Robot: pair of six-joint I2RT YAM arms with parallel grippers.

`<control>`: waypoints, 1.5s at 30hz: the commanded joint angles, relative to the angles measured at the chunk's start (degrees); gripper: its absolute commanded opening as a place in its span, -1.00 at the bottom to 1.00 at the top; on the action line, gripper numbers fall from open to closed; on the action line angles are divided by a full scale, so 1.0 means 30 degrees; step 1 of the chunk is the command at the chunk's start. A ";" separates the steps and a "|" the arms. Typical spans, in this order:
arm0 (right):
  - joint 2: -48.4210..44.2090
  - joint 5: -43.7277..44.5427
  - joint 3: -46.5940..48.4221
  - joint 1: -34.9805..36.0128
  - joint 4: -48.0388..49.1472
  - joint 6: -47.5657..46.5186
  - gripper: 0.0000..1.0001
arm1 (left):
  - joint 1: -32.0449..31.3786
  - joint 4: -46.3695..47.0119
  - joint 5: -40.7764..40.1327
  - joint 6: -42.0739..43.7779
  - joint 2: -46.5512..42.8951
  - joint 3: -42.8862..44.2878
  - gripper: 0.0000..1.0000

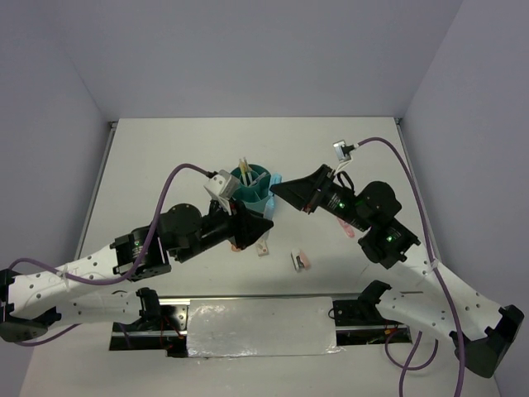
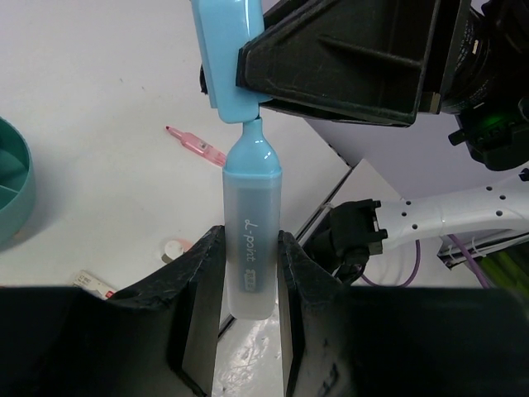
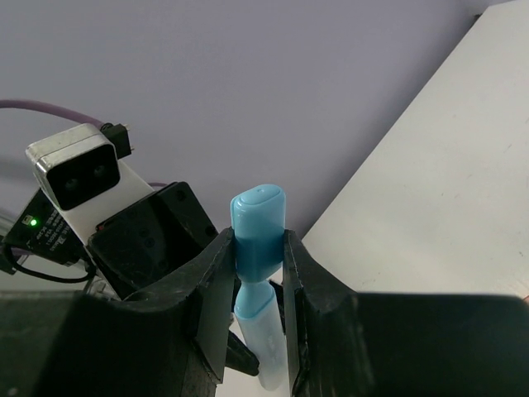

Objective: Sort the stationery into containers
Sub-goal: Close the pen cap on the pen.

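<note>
Left gripper [image 2: 250, 252] clamped on light-blue marker [image 2: 250, 198] barrel; right gripper [image 3: 259, 260] pinching its cap [image 3: 258, 219]. Both are airborne, just right of teal organiser [image 2: 15, 194]. Capping, probably: keep cap and tip coaxial and press straight.

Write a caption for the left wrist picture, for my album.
The left hand grips a light-blue marker by the barrel while the right hand holds its cap at the tip.
</note>
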 commanded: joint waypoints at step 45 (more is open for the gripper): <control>0.0079 0.0766 -0.0337 0.3188 -0.0015 -0.1356 -0.78 | -0.0080 0.1363 -0.2661 0.2484 -0.0949 0.2101 -1.00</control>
